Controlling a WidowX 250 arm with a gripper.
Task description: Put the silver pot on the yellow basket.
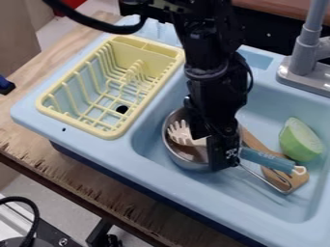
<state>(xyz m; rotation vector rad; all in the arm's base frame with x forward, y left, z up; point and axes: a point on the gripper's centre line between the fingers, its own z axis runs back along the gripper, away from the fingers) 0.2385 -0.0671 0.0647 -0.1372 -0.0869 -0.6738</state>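
Wooden table (84,173), teal handle (266,159) bearing print, hand (223,161) at silver pot (182,160), cannot tell whether clamped

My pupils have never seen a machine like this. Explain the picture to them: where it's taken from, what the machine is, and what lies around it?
A fixed camera looks down at a slant. The black machine entering from the top is a robot arm, ending in a gripper, its hand. It is at the right side of a silver pot, inside a light blue toy sink. Whether it grips anything is hard to tell. A cream utensil head rests in the pot. To the right are a teal handle, a wooden utensil and a green toy food piece. The yellow basket sits left.
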